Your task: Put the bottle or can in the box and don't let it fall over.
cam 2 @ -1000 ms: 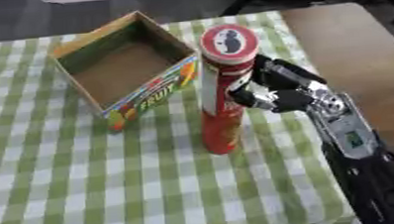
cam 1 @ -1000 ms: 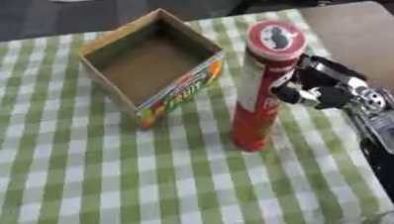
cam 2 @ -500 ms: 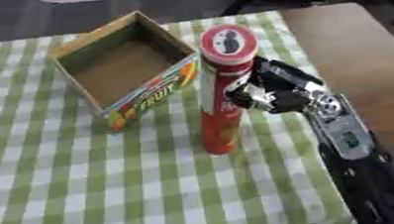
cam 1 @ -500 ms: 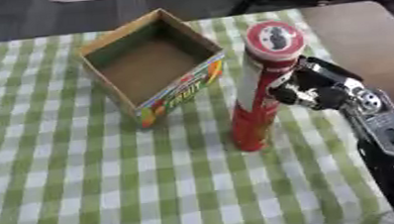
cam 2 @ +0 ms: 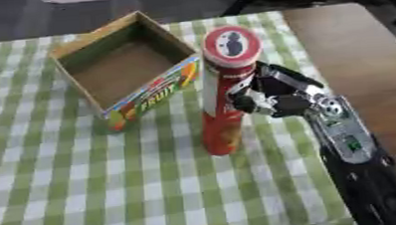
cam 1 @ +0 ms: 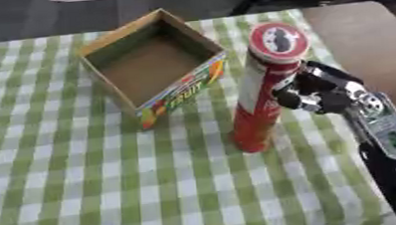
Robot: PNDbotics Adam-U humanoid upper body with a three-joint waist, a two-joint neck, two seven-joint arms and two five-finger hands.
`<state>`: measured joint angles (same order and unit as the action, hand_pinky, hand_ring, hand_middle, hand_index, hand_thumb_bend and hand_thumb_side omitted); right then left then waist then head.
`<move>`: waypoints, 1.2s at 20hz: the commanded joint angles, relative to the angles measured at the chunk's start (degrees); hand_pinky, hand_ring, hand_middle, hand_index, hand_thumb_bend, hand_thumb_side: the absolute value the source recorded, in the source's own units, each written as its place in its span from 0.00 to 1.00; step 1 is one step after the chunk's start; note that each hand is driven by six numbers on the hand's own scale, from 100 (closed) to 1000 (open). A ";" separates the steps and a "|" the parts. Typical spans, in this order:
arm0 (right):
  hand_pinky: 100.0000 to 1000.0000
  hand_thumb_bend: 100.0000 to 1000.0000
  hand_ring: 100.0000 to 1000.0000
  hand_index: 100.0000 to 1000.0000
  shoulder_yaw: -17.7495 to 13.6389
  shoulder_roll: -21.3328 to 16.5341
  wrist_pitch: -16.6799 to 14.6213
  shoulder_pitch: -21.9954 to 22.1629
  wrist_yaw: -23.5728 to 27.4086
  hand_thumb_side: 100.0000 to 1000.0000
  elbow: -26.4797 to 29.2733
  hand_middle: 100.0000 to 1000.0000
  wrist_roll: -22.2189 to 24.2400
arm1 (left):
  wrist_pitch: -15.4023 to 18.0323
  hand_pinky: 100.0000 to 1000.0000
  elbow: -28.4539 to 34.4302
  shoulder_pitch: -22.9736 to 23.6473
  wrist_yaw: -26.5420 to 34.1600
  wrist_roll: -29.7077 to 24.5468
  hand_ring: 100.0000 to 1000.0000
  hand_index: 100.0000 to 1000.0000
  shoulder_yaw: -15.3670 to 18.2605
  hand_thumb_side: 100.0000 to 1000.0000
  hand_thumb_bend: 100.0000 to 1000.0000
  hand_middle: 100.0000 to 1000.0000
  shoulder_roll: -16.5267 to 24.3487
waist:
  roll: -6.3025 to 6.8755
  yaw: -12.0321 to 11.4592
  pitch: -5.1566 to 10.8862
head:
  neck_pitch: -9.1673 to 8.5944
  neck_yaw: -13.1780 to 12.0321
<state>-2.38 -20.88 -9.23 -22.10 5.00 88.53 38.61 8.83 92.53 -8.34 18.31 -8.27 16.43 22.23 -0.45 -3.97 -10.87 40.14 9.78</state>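
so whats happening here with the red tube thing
The robot's right hand has its fingers curled against the side of a tall red can, which stands upright on the green checked tablecloth. An open cardboard box sits just to the can's left with nothing in it. The can has not yet gone into the box. The left hand is not in view.

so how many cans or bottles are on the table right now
1: a tall red cylindrical can standing upright on the green checked tablecloth, right of the open cardboard box, with the right hand curled against its side. None hidden that I can see.
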 commanded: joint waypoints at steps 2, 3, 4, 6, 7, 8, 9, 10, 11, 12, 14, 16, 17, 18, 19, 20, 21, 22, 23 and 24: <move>1.00 0.53 1.00 1.00 0.18 -0.31 0.25 -0.65 -0.17 0.50 1.35 1.00 0.26 | 0.01 1.00 0.52 -0.46 -0.14 -0.32 1.00 0.84 0.43 0.76 0.13 1.00 0.98 | 0.16 -0.01 0.67 | -0.35 0.22; 1.00 0.53 1.00 1.00 0.23 -0.31 0.28 -0.61 -0.20 0.50 1.40 1.00 0.18 | -0.01 1.00 0.52 -0.47 -0.16 -0.37 1.00 0.84 0.44 0.76 0.13 1.00 0.98 | 0.15 -0.02 0.66 | -0.33 0.25; 1.00 0.53 1.00 1.00 0.27 -0.31 0.32 -0.54 -0.21 0.49 1.45 1.00 0.04 | -0.03 1.00 0.52 -0.49 -0.17 -0.41 1.00 0.84 0.45 0.76 0.13 1.00 0.97 | 0.15 -0.04 0.65 | -0.30 0.27; 1.00 0.53 1.00 1.00 0.38 -0.33 0.43 -0.47 -0.23 0.49 1.53 1.00 -0.20 | -0.06 1.00 0.54 -0.50 -0.17 -0.46 1.00 0.83 0.47 0.76 0.13 1.00 0.98 | 0.14 -0.08 0.65 | -0.36 0.29; 1.00 0.53 1.00 1.00 0.45 -0.33 0.48 -0.46 -0.29 0.49 1.56 1.00 -0.30 | -0.06 1.00 0.54 -0.50 -0.16 -0.48 1.00 0.83 0.47 0.76 0.13 1.00 0.97 | 0.14 -0.10 0.64 | -0.39 0.30; 1.00 0.53 1.00 1.00 0.50 -0.32 0.52 -0.47 -0.38 0.49 1.60 1.00 -0.40 | -0.07 1.00 0.55 -0.51 -0.16 -0.51 1.00 0.83 0.48 0.76 0.13 1.00 0.96 | 0.14 -0.12 0.64 | -0.42 0.33; 1.00 0.53 1.00 1.00 0.56 -0.31 0.55 -0.48 -0.46 0.49 1.64 1.00 -0.49 | -0.08 1.00 0.56 -0.51 -0.16 -0.53 1.00 0.83 0.48 0.76 0.13 1.00 0.95 | 0.14 -0.13 0.63 | -0.42 0.34; 1.00 0.53 1.00 1.00 0.63 -0.31 0.58 -0.52 -0.56 0.49 1.67 1.00 -0.56 | -0.09 1.00 0.55 -0.51 -0.16 -0.55 1.00 0.83 0.49 0.76 0.13 1.00 0.95 | 0.13 -0.14 0.62 | -0.42 0.34; 1.00 0.53 1.00 1.00 0.69 -0.28 0.60 -0.57 -0.64 0.49 1.67 1.00 -0.64 | -0.09 1.00 0.56 -0.53 -0.16 -0.58 1.00 0.83 0.49 0.76 0.13 1.00 0.95 | 0.13 -0.15 0.61 | -0.42 0.34; 1.00 0.53 1.00 1.00 0.73 -0.23 0.65 -0.62 -0.68 0.49 1.64 1.00 -0.70 | -0.10 1.00 0.56 -0.54 -0.15 -0.61 1.00 0.83 0.48 0.76 0.13 1.00 0.93 | 0.13 -0.16 0.61 | -0.40 0.34; 1.00 0.53 1.00 1.00 0.82 -0.14 0.74 -0.78 -0.73 0.49 1.58 1.00 -0.78 | -0.12 1.00 0.57 -0.56 -0.15 -0.68 1.00 0.83 0.47 0.76 0.13 1.00 0.91 | 0.12 -0.20 0.59 | -0.43 0.37; 1.00 0.53 1.00 1.00 0.90 -0.04 0.77 -0.92 -0.73 0.49 1.59 1.00 -0.77 | -0.16 1.00 0.57 -0.56 -0.16 -0.77 1.00 0.83 0.46 0.76 0.13 1.00 0.88 | 0.12 -0.23 0.58 | -0.46 0.37; 1.00 0.53 1.00 1.00 0.94 0.00 0.78 -0.97 -0.70 0.49 1.61 1.00 -0.74 | -0.17 1.00 0.56 -0.55 -0.17 -0.81 1.00 0.83 0.46 0.76 0.13 1.00 0.88 | 0.11 -0.24 0.58 | -0.49 0.36; 1.00 0.53 1.00 1.00 0.96 0.05 0.80 -1.01 -0.66 0.49 1.64 1.00 -0.70 | -0.19 1.00 0.55 -0.55 -0.18 -0.83 1.00 0.83 0.47 0.76 0.13 1.00 0.87 | 0.10 -0.25 0.57 | -0.51 0.36; 1.00 0.53 1.00 1.00 1.01 0.12 0.83 -1.05 -0.57 0.50 1.71 1.00 -0.65 | -0.21 1.00 0.55 -0.56 -0.18 -0.86 1.00 0.83 0.49 0.76 0.13 1.00 0.86 | 0.10 -0.26 0.56 | -0.52 0.35; 1.00 0.53 1.00 1.00 1.05 0.19 0.87 -1.07 -0.48 0.50 1.80 1.00 -0.61 | -0.22 1.00 0.55 -0.57 -0.19 -0.88 1.00 0.83 0.49 0.76 0.13 1.00 0.85 | 0.09 -0.27 0.55 | -0.52 0.35; 1.00 0.53 1.00 1.00 1.09 0.25 0.92 -1.08 -0.40 0.50 1.91 1.00 -0.60 | -0.24 1.00 0.54 -0.58 -0.21 -0.91 1.00 0.83 0.49 0.76 0.13 1.00 0.84 | 0.08 -0.27 0.54 | -0.52 0.34; 1.00 0.53 1.00 1.00 1.12 0.31 1.00 -1.09 -0.27 0.50 2.01 1.00 -0.60 | -0.26 1.00 0.54 -0.57 -0.22 -0.94 1.00 0.83 0.49 0.76 0.13 1.00 0.83 | 0.07 -0.27 0.53 | -0.51 0.32; 1.00 0.53 1.00 1.00 1.16 0.36 1.11 -1.11 -0.16 0.50 2.09 1.00 -0.61 | -0.29 1.00 0.53 -0.57 -0.24 -0.97 1.00 0.83 0.49 0.76 0.13 1.00 0.82 | 0.06 -0.28 0.52 | -0.49 0.31; 1.00 0.53 1.00 1.00 1.20 0.42 1.23 -1.12 -0.06 0.50 2.14 1.00 -0.62 | -0.30 1.00 0.53 -0.57 -0.26 -1.01 1.00 0.83 0.49 0.76 0.13 1.00 0.80 | 0.06 -0.28 0.52 | -0.47 0.32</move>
<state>-1.09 -19.92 -8.19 -22.34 4.44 89.29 38.04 8.52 92.52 -8.34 18.17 -9.07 16.43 22.18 -0.49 -4.22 -10.89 40.13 10.14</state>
